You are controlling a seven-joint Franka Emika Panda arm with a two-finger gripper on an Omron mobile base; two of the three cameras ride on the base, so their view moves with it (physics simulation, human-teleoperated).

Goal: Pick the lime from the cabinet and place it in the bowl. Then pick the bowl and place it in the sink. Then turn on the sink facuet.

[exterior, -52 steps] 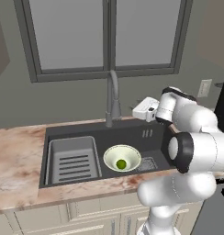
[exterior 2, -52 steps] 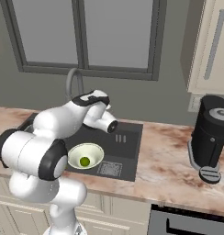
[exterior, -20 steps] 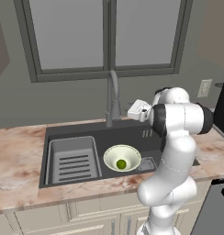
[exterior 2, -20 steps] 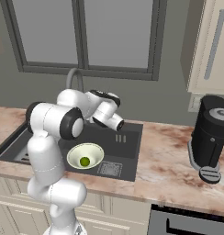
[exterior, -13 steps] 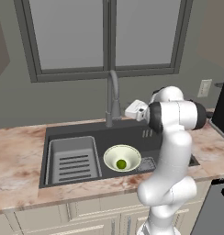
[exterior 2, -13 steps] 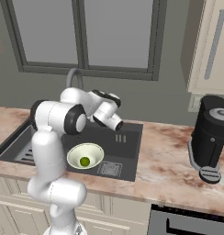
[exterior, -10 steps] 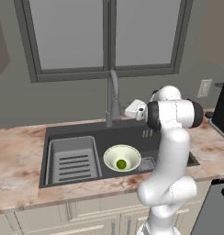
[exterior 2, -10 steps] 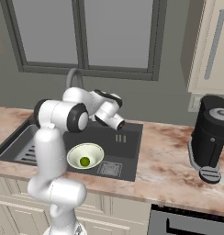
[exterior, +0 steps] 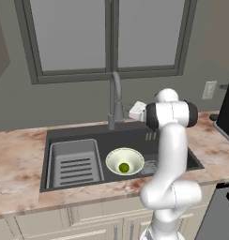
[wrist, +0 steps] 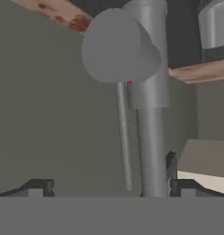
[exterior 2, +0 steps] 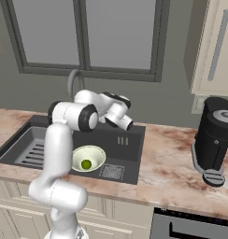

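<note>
The pale bowl (exterior: 125,159) (exterior 2: 88,157) sits in the dark sink (exterior: 140,137) (exterior 2: 127,140), with the green lime (exterior: 124,167) (exterior 2: 86,164) inside it. My gripper (exterior: 136,111) (wrist: 111,188) is open, level with the base of the sink facuet (exterior: 115,96) (exterior 2: 74,80) and just to its right. In the hand view the tap's grey stem (wrist: 153,124) and its thin lever rod (wrist: 124,137) rise between my spread fingertips (wrist: 40,187), under a round grey knob (wrist: 118,46). The cream cabinet (exterior 2: 214,46) hangs at the upper right, its door closed.
A ribbed grey tray insert (exterior: 74,161) fills the sink's left half. A dark coffee machine (exterior 2: 216,135) (exterior: 226,112) stands on the marble counter to the right. A window runs behind the tap, and a wall socket (exterior: 209,90) sits right of it.
My arm has turned at the elbow and the hand has edged slightly left toward the tap. The bowl and lime have stayed put, and the jaws have stayed wide.
</note>
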